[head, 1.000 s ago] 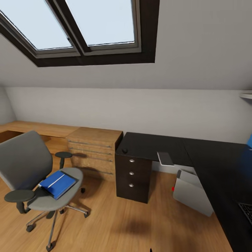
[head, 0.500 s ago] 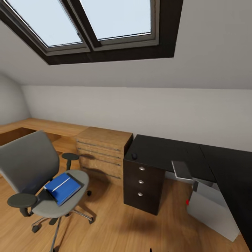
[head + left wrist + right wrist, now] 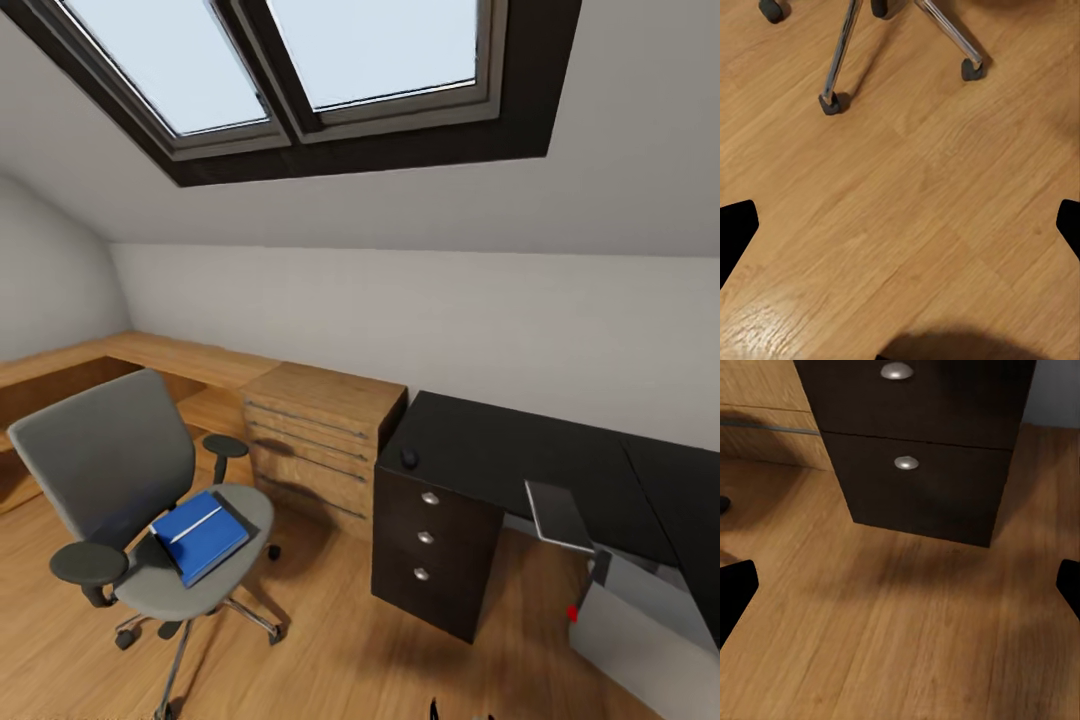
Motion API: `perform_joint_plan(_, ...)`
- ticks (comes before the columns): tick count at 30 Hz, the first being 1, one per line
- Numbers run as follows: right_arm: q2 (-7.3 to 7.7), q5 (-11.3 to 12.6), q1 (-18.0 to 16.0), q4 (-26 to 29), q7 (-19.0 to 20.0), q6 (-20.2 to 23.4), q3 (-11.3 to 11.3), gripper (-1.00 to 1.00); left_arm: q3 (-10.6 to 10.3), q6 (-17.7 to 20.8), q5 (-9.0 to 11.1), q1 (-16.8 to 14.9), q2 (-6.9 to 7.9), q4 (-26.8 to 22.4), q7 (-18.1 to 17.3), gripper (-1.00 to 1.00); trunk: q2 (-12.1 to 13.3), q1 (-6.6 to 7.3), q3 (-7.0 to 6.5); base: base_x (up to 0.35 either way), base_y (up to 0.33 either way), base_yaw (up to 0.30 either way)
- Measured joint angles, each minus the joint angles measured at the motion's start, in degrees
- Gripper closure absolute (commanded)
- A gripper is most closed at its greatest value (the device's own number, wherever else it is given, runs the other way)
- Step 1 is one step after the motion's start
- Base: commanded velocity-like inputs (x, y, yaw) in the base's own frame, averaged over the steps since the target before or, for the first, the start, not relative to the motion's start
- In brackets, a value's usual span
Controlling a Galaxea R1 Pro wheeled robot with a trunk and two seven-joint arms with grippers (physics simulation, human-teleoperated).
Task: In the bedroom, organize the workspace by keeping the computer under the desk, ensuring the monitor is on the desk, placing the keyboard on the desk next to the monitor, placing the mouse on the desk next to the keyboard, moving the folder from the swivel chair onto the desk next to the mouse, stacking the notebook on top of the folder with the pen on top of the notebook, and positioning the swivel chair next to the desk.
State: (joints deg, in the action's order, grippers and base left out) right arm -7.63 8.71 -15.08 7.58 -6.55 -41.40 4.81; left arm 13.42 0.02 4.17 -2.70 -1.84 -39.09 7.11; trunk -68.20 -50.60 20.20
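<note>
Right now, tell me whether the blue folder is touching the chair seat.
Touching. The head view shows the folder lying flat on the chair seat, no gap beneath it, no corner overhanging the front edge.

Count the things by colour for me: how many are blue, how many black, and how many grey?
Blue: 1, the folder
Black: 2, the desk and the mouse
Grey: 3, the swivel chair, the notebook, the computer
Total: 6

I see the computer cut off at the frame's lower right, partly under the bench. Swivel chair base cropped. Both tools: fingertips wide apart, open and empty.
</note>
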Motion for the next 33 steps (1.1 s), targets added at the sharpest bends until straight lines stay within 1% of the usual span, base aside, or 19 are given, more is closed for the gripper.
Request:
perform_joint_plan(3,0.39,0.15,0.0,1.71,-0.26,-0.46,-0.29,-1.0,-1.63,-0.18,0.1,0.0,-0.37,-0.8,-0.01,-1.0,-0.01,0.02,0.0,0.248,-0.002,0.01)
perform_joint_plan(4,0.75,0.37,-0.01,3.77,-0.72,-0.43,-0.38,-1.0,-2.27,-0.13,0.13,-0.01,-0.51,-2.1,0.04,-1.0,-0.01,0.02,-0.01,0.298,-0.001,0.004)
perform_joint_plan(5,1.18,0.84,-0.02,8.11,-2.41,0.15,-0.47,-1.0,-3.02,0.21,0.16,-0.02,-0.69,-5.68,0.12,-1.0,-0.01,0.03,-0.02,0.314,0.0,0.001)
perform_joint_plan(6,1.39,1.48,-0.08,14.65,-5.87,4.07,-0.52,-1.0,-4.31,1.29,0.18,-0.02,-0.89,-11.69,0.19,-1.0,-0.01,0.03,-0.02,0.316,0.0,0.001)
perform_joint_plan(7,1.43,1.57,-0.03,17.13,-6.91,6.02,-0.51,-1.0,-4.73,2.0,0.21,-0.02,-0.97,-13.88,0.21,-1.0,0.0,0.03,-0.01,0.319,0.0,0.001)
perform_joint_plan(8,1.48,1.54,-0.07,21.49,-8.7,10.76,-0.49,-1.0,-5.46,4.45,0.23,-0.02,-1.16,-17.44,0.21,-1.0,-0.01,0.03,-0.02,0.321,0.0,0.0)
perform_joint_plan(9,1.55,1.49,-0.19,26.75,-10.35,16.78,-0.44,-1.0,-6.02,8.29,0.24,-0.02,-1.42,-21.54,0.23,-1.0,-0.01,0.03,-0.02,0.322,0.0,0.0)
perform_joint_plan(10,1.61,1.48,-0.34,32.64,-11.76,23.76,-0.34,-1.0,-6.42,13.05,0.26,-0.01,-1.91,-25.9,0.25,-1.0,-0.01,0.03,-0.02,0.324,0.0,0.0)
perform_joint_plan(11,1.77,2.19,-1.92,43.02,-17.54,42.6,-0.39,-1.0,-8.58,27.56,0.41,-0.01,-5.21,-36.05,0.28,-1.0,0.0,0.03,0.01,0.324,0.0,0.0)
perform_joint_plan(12,1.78,1.92,-4.97,56.78,-19.24,60.12,-0.3,-1.0,-9.52,29.58,0.32,-0.03,-5.9,-46.59,0.26,-1.0,0.0,0.03,-0.03,0.324,0.0,0.0)
perform_joint_plan(13,1.79,1.93,-6.43,60.12,-20.3,65.77,-0.39,-1.0,-9.86,30.36,0.28,-0.03,-6.15,-48.23,0.24,-1.0,-0.01,0.03,-0.02,0.324,0.0,0.0)
perform_joint_plan(14,1.77,2.08,-9.16,54.69,-21.93,68.02,-0.96,-1.0,-10.27,31.17,0.26,-0.05,-6.42,-49.46,0.29,-1.0,0.01,0.03,-0.01,0.324,0.0,0.0)
perform_joint_plan(17,1.66,1.96,-10.42,51.28,-23.48,65.92,-0.98,-1.0,-10.8,31.19,0.13,-0.04,-6.48,-48.75,0.39,-1.0,0.0,0.03,-0.01,0.324,0.0,0.0)
perform_joint_plan(18,1.47,1.89,-10.96,50.33,-24.85,64.4,-0.62,-1.0,-11.22,31.18,0.06,-0.06,-6.37,-48.33,0.39,-1.0,0.0,0.03,-0.01,0.324,0.0,0.0)
perform_joint_plan(19,1.44,1.89,-11.03,50.23,-25.03,64.18,-0.43,-1.0,-11.27,31.18,0.04,-0.07,-6.35,-48.29,0.39,-1.0,0.0,0.03,-0.01,0.324,0.0,0.0)
perform_joint_plan(20,1.41,1.89,-11.11,50.12,-25.24,63.89,0.12,-1.0,-11.32,31.17,0.04,-0.06,-6.34,-48.29,0.39,-1.0,0.0,0.03,-0.01,0.324,0.0,0.0)
perform_joint_plan(21,1.41,1.85,-11.17,49.95,-25.55,63.49,1.53,-1.0,-11.38,31.29,0.07,-0.07,-6.32,-48.27,0.35,-1.0,0.0,0.03,-0.01,0.324,0.0,0.0)
perform_joint_plan(27,1.47,1.78,-11.16,49.84,-25.77,63.19,2.7,-1.0,-11.32,31.48,0.04,-0.05,-6.27,-48.2,0.31,-1.0,0.0,0.03,-0.01,0.324,0.0,0.0)
perform_joint_plan(33,1.59,1.78,-11.16,49.83,-25.66,63.18,2.84,-1.0,-11.23,31.52,0.09,-0.06,-6.27,-48.24,0.34,-1.0,0.0,0.03,-0.01,0.324,0.0,0.0)
